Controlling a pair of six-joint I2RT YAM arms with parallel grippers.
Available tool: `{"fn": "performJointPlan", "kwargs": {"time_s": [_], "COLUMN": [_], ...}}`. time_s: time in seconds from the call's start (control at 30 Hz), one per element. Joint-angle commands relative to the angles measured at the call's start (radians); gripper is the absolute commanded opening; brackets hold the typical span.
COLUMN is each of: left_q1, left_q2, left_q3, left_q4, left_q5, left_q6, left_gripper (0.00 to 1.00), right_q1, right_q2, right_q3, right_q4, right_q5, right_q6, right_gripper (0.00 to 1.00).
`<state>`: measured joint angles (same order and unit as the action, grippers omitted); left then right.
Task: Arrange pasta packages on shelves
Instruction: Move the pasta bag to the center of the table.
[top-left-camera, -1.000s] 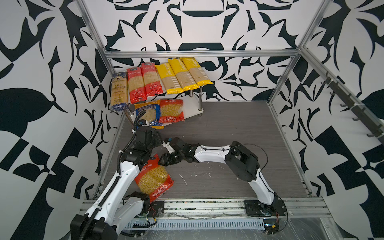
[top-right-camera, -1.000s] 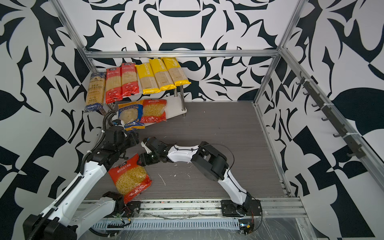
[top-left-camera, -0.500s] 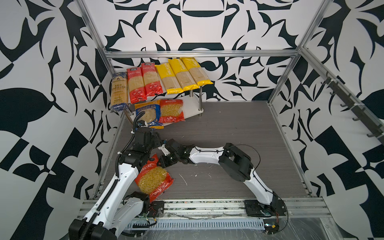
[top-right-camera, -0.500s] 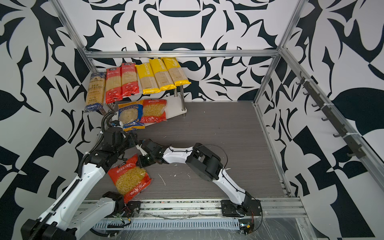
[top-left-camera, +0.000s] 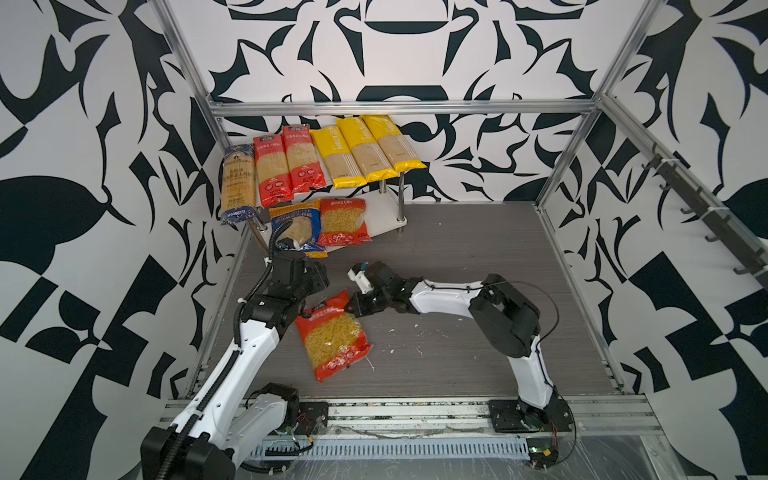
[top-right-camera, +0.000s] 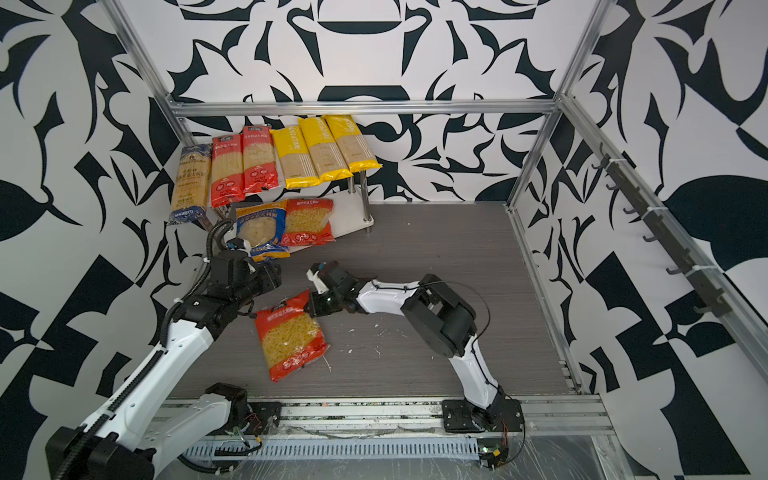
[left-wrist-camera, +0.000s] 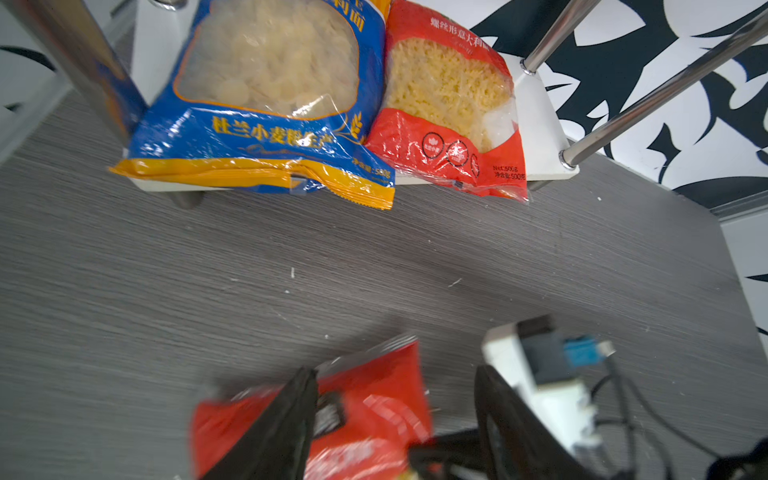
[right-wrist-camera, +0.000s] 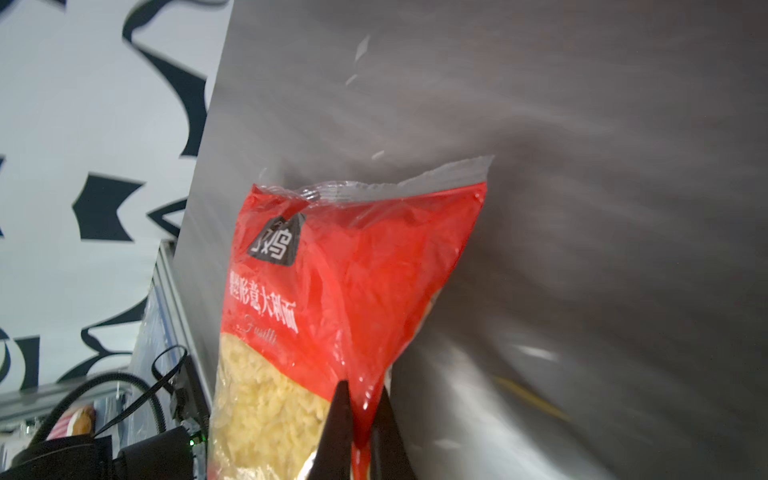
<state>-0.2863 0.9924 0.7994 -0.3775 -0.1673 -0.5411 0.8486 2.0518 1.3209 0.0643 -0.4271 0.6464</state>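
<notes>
- Grip: our right gripper (right-wrist-camera: 361, 388) is clamped on the red film at a far corner of the red-orange fusilli bag (top-left-camera: 332, 338).
- The bag lies flat near the desk's (top-left-camera: 457, 249) front-left, long axis running from the front edge back toward the shelves (top-left-camera: 400, 199).
- Our left gripper (left-wrist-camera: 395, 374) hangs empty, fingers spread, over the bag's far seam.
- We judge a lift and carry backward comes next: the lower board's (top-left-camera: 383, 214) bare right end lies beyond that seam, and the right arm has the hold.
</notes>
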Motion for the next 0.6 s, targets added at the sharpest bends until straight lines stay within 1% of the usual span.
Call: {"fn": "performJointPlan", "kwargs": {"time_s": [0.0, 0.13, 0.23, 0.3, 0.4, 0.5, 0.57], "left_q1": [-0.041, -0.108, -0.143, -0.158, -0.187, -0.234, -0.263], "left_q2": [0.022, 0.051, 0.067, 0.073, 0.085, 0.113, 0.152], "left_q3": [0.022, 0.01, -0.011, -0.032, -0.062, -0.073, -0.077], "left_q4": [0.037, 0.067, 0.078, 0.092, 0.118, 0.132, 0.15], "left_q5": [0.031, 0.031, 0.035, 0.055, 0.094, 0.119, 0.154], "left_q6": [-0.054, -0.094, -0.128, -0.16, -0.209, -0.229, -0.247], "left_gripper": [0.64, 0.64, 0.64, 0.64, 0.65, 0.67, 0.68], "right_q1": [-0.129, -0.244, -0.311, -0.34, -0.354, -0.355, -0.353], "right_q2": [-0.091, -0.115, -0.122, -0.126, -0.145, -0.175, -0.207], "right_q3": [-0.043, -0.04, -0.034, -0.027, -0.033, -0.059, -0.085], "right_q4": [-0.028, -0.153, -0.183, -0.197, -0.215, -0.243, -0.273], "right_q5": [-0.047, -0.041, -0.018, 0.007, 0.077, 0.168, 0.236], "right_q6": [-0.077, -0.187, -0.217, -0.21, -0.192, -0.167, -0.143], "right_gripper": [0.0, 0.0, 0.0, 0.13, 0.35, 0.47, 0.52]}}
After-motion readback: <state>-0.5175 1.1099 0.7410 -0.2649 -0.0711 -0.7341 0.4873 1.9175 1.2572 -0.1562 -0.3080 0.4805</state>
